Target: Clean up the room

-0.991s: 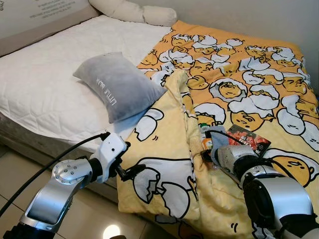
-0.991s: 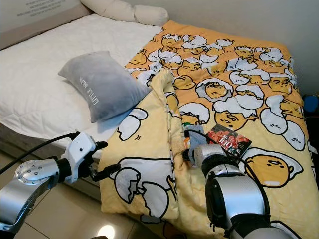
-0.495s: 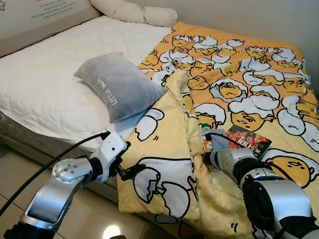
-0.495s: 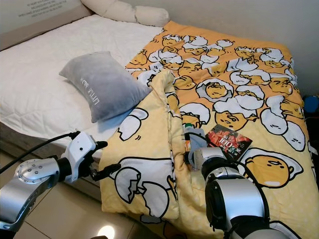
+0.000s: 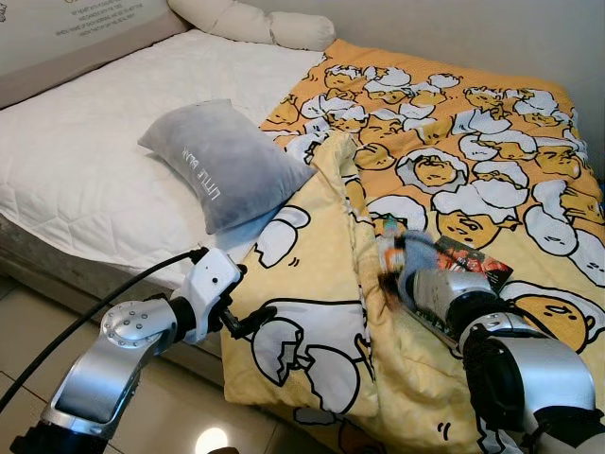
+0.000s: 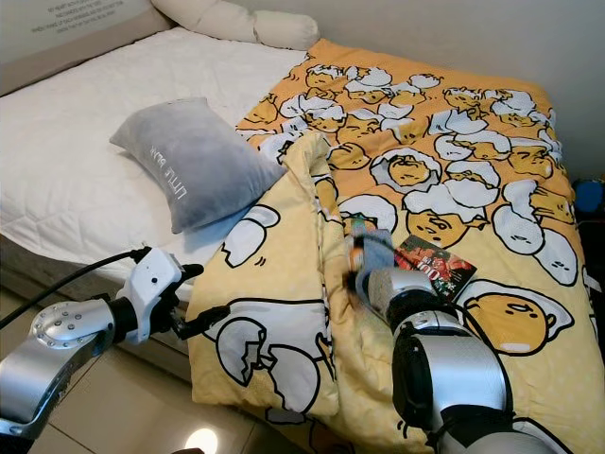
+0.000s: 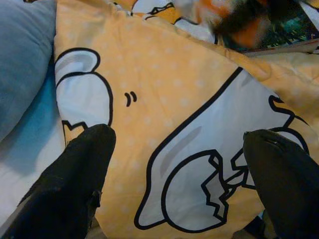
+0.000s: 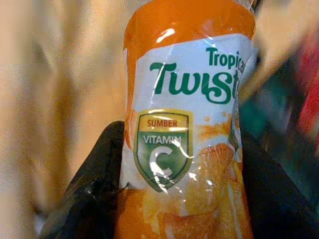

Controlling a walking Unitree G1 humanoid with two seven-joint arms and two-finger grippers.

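My right gripper [image 8: 174,199] is shut on an orange juice bottle [image 8: 187,129] with a white Tropicana Twister label. It holds the bottle [image 5: 389,253] just above the fold of the yellow egg-print duvet [image 5: 454,161], blurred by motion. A dark red book lies on the duvet right beside it. My left gripper [image 7: 179,179] stands open over the duvet's hanging corner [image 5: 284,350] at the bed's front edge, with nothing between its fingers [image 7: 75,184].
A grey pillow [image 5: 222,161] lies on the white mattress [image 5: 85,161]. Two cream pillows [image 5: 255,21] sit at the headboard. Tiled floor [image 5: 180,416] shows below the bed's edge. A blue object [image 6: 588,197] sits past the bed at the right.
My right gripper has lifted the juice bottle off the duvet and it now shows blurred, a little higher. The left arm has barely moved.
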